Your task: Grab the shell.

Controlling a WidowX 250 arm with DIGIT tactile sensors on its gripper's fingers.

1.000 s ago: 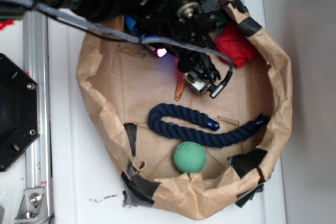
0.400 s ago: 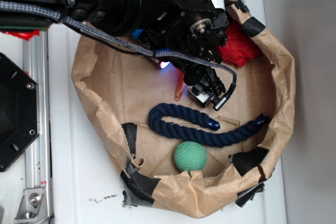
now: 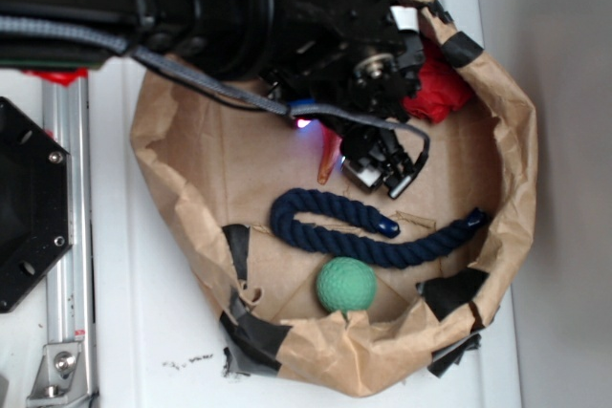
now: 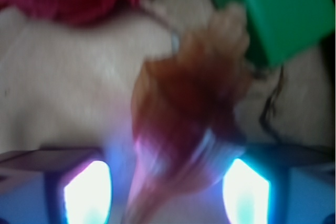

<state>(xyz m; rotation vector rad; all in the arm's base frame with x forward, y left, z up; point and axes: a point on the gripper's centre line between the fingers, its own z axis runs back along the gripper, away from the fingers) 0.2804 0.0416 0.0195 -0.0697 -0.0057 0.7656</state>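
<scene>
I see my gripper (image 3: 382, 171) low in the paper bag (image 3: 507, 112), in the middle of the frame. The shell (image 4: 184, 124) sits between the fingers (blurry up close), but I cannot tell if the jaws pinch it.

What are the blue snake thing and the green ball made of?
The blue snake thing looks like soft twisted rope, likely cotton: spiral strands show, with smooth sealed ends. The green ball looks like matte foam or rubber, with a dull, finely dimpled surface.
</scene>
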